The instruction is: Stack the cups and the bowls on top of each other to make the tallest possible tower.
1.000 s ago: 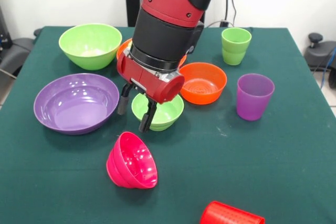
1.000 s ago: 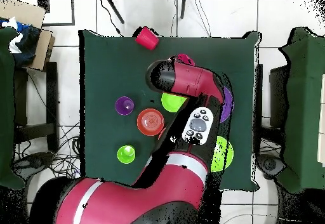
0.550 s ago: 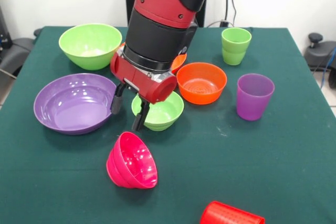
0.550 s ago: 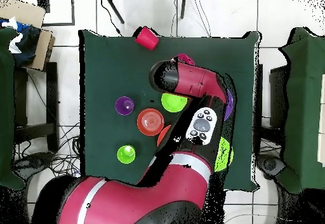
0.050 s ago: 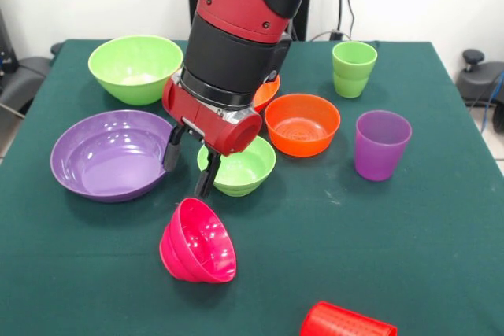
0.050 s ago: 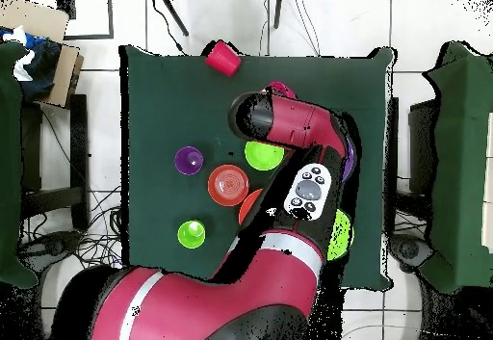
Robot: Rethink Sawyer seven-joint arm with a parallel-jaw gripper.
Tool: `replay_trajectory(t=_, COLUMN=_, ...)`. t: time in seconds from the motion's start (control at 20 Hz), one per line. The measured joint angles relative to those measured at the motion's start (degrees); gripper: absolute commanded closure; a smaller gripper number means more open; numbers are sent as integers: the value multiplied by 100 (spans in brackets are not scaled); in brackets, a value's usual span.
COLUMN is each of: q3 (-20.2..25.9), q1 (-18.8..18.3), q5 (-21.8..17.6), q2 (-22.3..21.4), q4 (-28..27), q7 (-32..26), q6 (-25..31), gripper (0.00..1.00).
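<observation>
The two dark fingers (image 5: 170,155) of the red and black gripper (image 5: 187,171) stand spread apart with nothing between them, hanging tips down above the green table cloth (image 5: 409,241), between the large glossy purple plastic bowl (image 5: 114,153) and the small lime green plastic bowl (image 5: 239,166); one finger hangs by the purple bowl's rim, the other in front of the small green bowl's near rim. Just below the tips in the front view, the small magenta-pink plastic bowl (image 5: 198,241) lies tipped on its side, its mouth turned toward the camera. The red and black arm (image 5: 236,29) rises from the gripper and hides most of a small orange plastic bowl (image 5: 267,92) behind it. Beside the small green bowl stands a larger orange plastic bowl (image 5: 302,123), upright, and past that the purple plastic tumbler (image 5: 381,145), also upright. Farther back the light green plastic tumbler (image 5: 353,68) stands near the table's far edge, and the large lime green plastic bowl (image 5: 135,68) sits upright at the other far side. The red plastic tumbler (image 5: 346,322) lies on its side at the near edge. From overhead, the arm covers the middle of the table, with the red tumbler (image 6: 222,58) apart near one edge.
</observation>
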Motion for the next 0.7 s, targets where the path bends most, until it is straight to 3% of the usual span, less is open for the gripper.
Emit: replay_trajectory(t=0.7, q3=-9, q1=75, q5=1, q2=164, q4=-12, q7=0, q6=-2, gripper=0)
